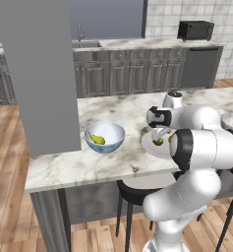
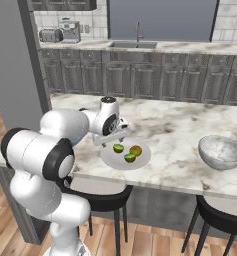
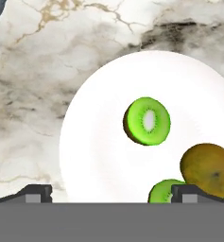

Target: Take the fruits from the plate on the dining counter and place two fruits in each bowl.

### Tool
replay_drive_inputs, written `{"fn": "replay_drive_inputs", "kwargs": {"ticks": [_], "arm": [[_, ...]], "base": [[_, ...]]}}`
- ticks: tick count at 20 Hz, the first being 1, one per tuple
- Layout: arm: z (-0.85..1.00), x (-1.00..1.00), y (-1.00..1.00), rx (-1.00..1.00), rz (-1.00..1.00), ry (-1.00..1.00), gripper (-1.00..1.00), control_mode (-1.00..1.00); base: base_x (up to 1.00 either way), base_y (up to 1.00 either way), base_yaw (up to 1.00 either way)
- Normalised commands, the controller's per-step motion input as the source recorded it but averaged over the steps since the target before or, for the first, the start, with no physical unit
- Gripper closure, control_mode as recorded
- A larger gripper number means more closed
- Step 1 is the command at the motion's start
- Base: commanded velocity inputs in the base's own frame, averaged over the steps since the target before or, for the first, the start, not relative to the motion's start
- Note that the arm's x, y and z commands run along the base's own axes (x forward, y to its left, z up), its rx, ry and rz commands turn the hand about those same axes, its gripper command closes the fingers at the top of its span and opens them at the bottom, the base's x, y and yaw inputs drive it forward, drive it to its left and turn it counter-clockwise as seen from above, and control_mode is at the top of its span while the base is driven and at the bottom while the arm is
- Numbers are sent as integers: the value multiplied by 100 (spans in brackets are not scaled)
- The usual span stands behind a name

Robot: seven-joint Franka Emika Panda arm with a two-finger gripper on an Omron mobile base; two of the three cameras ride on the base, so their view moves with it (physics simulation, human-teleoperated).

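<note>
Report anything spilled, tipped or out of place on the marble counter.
Nothing stands out. Three fruits sit on the plate, a pear lies in the blue bowl, and the grey bowl stands upright.

Three fruits (image 3: 147, 121) on plate (image 3: 99, 156), pear (image 1: 97, 139) in bowl (image 1: 104, 137)

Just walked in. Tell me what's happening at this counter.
The robot is sorting fruit from the plate into two bowls. The pear already lies in the pale blue bowl; the greyish bowl looks empty. Three fruits are on the plate: two cut green ones and a yellow-brown one. The gripper hangs open above the plate, holding nothing.
</note>
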Motion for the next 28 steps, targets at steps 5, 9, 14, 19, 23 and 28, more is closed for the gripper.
{"fn": "replay_drive_inputs", "kwargs": {"ticks": [5,9,14,19,23,28], "arm": [[-14,12,-29,0,12,0,-100,-100],[-13,20,-9,0,11,0,-100,-100],[-17,12,0,0,8,0,-100,-100],[-17,7,1,0,5,0,-100,-100],[-9,10,3,0,1,0,-100,-100],[-2,15,3,0,0,0,-100,-100]], "base": [[0,0,0],[0,0,0],[0,0,0],[0,0,0],[0,0,0],[0,0,0]]}}
